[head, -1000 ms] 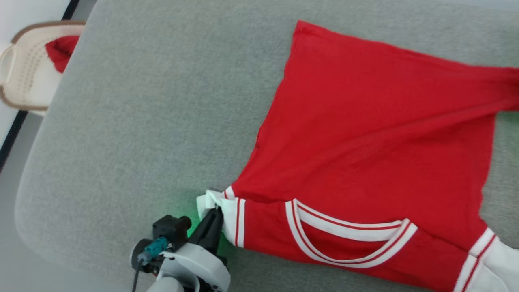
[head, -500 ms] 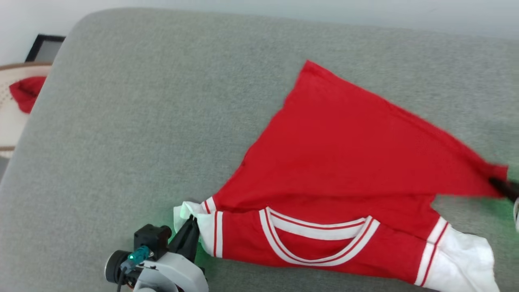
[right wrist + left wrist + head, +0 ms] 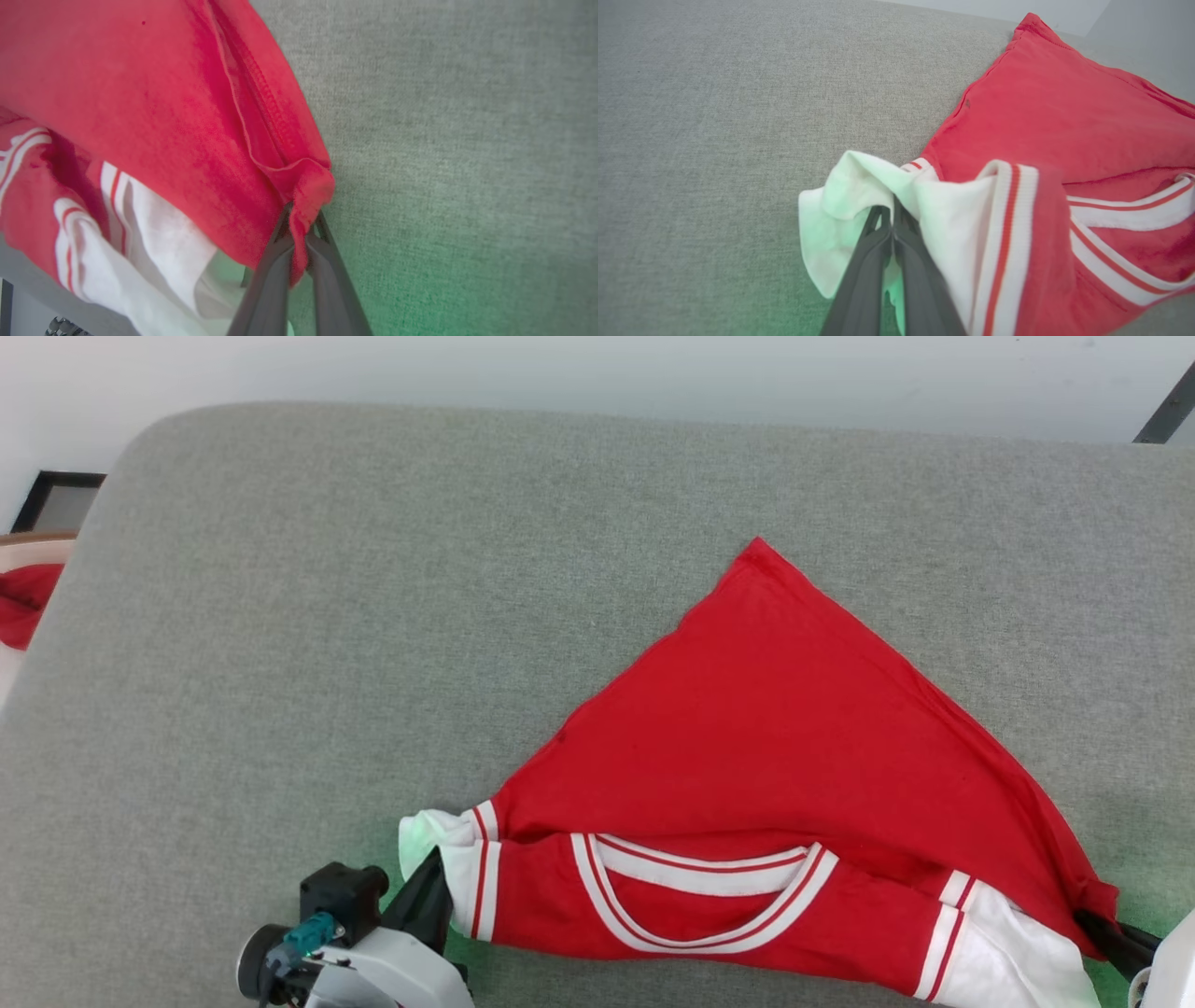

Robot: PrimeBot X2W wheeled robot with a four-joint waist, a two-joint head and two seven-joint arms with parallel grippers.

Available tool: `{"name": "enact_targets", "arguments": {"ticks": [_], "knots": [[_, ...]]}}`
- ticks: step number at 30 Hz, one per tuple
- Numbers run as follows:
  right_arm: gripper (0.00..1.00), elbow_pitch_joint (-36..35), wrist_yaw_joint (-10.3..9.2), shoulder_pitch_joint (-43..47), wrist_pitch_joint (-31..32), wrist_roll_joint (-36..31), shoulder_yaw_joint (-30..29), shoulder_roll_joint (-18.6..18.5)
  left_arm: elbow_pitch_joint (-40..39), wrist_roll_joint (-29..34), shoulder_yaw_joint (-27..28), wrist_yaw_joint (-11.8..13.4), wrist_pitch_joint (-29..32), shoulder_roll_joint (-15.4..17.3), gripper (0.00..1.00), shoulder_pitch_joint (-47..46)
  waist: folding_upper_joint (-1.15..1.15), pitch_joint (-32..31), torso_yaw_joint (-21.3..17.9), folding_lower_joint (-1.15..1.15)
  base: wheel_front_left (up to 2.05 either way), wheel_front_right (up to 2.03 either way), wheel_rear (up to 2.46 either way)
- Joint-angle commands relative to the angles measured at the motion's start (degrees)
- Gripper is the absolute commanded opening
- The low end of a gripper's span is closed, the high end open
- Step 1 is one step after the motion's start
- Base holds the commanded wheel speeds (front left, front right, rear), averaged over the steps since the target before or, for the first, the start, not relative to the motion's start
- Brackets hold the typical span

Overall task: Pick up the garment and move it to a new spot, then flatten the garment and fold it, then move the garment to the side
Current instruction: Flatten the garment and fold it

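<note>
Gripping sleeve (image 3: 840, 196) with left hand (image 3: 893, 213), hem corner (image 3: 306, 179) with right hand (image 3: 301, 223), both clamped tight. Could lose thin hem bite if pulled taut; would drop shirt (image 3: 775, 737) skewed on bench (image 3: 373, 616).

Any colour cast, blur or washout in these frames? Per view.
Head view: sharp, even light, with a green glow on the grey surface beside the left gripper and the right gripper. Left wrist view: the garment looks washed out, its white sleeve is tinted green, and the bottom edge is soft. Right wrist view: green cast at lower right, hem stitching crisp.
</note>
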Motion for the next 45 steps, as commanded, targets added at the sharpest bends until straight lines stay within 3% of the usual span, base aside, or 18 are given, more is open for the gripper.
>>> {"name": "enact_targets", "arguments": {"ticks": [1, 3, 5, 18, 24, 33, 45], "knots": [[0.0, -0.8, -0.06, 1.8, 1.1, -1.6, -0.7, 1.5, -0.3, -0.5, 0.0, -0.4, 0.0, 0.2, 0.0, 0.4, 0.0, 0.1, 0.0, 0.0, 0.0, 0.0, 0.0], [0.01, -1.9, -0.06, 2.1, 1.7, -2.7, -1.4, 2.5, -0.5, -0.8, 0.0, -0.7, 0.1, 0.3, 0.0, 0.4, 0.0, 0.2, -0.1, 0.0, 0.0, 0.0, 0.0], [1.0, -2.9, -0.06, 2.1, 2.1, -3.7, -2.0, 3.1, -0.6, -1.1, 0.0, -0.9, 0.1, 0.3, 0.0, 0.4, 0.0, 0.3, -0.1, 0.0, 0.0, 0.0, 0.0], [1.0, -15.9, -0.05, 0.2, 7.1, -6.6, -6.2, 3.6, 0.1, -2.2, -0.9, -2.0, -0.2, -0.4, 0.0, -0.1, 0.0, 0.5, 1.1, 0.0, 0.0, 0.0, 0.0], [1.0, -18.6, -0.05, -8.9, 7.1, -8.0, -0.4, 0.7, 0.7, -1.8, -2.0, -2.5, -0.3, -1.7, 0.0, -1.6, 0.0, 1.6, 3.2, 0.0, 0.0, 0.0, 0.0], [1.0, -2.6, -0.05, -29.6, 2.5, -8.0, 13.8, -4.3, 3.5, 0.0, -5.1, -4.1, -0.8, -5.1, 0.0, -6.4, 0.0, 4.5, 8.9, 0.0, 0.0, 0.0, 0.0], [1.0, 20.9, -0.05, -50.1, 1.8, -4.8, 31.7, -6.7, 8.1, 0.6, -7.2, -5.9, -2.4, -9.5, 0.0, -11.1, 0.0, 8.4, 15.0, 0.0, 0.0, 0.0, 0.0]]}}
